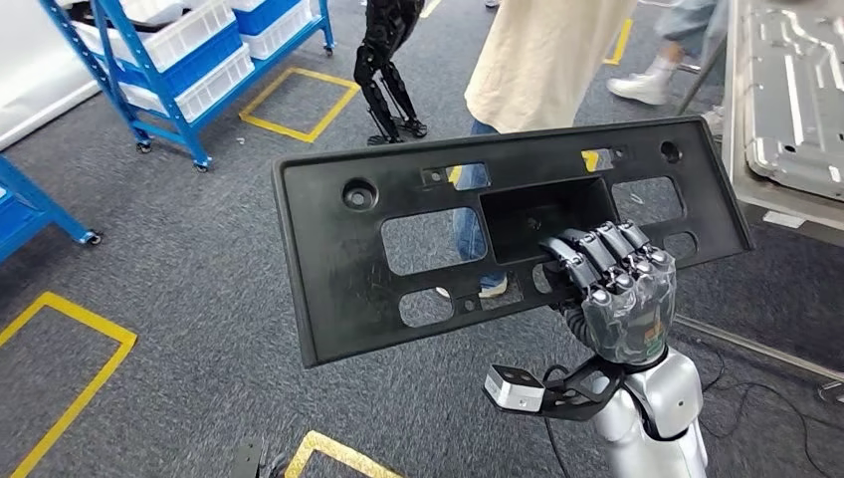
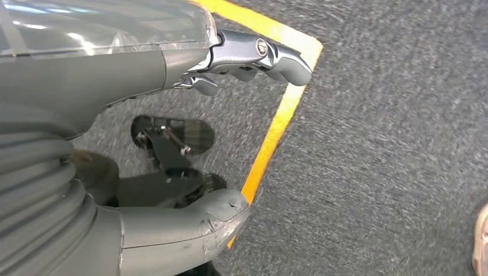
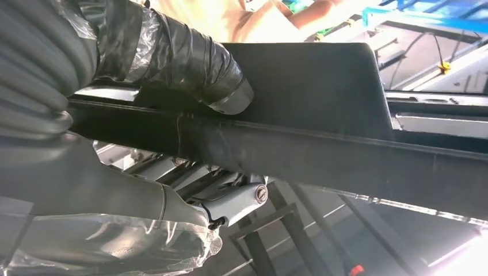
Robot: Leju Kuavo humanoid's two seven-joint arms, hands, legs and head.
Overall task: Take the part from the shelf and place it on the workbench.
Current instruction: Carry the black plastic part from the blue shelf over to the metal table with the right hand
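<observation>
A long black plastic panel (image 1: 398,249) with several cut-outs is held up in front of me, tilted, its left end lower. My right hand (image 1: 612,284) grips its lower edge just right of the middle, fingers curled over the rim. In the right wrist view the thumb (image 3: 190,63) presses one face of the panel (image 3: 322,115) while the fingers (image 3: 230,204) wrap the other. My left hand (image 2: 172,132) hangs over the carpet with thumb and fingers apart and nothing between them.
A person in a cream top (image 1: 542,60) and jeans stands just behind the panel. A grey metal workbench (image 1: 786,100) lies at the right. Blue shelving with white bins (image 1: 189,60) stands at the back left. Yellow tape squares (image 1: 299,100) mark the grey carpet.
</observation>
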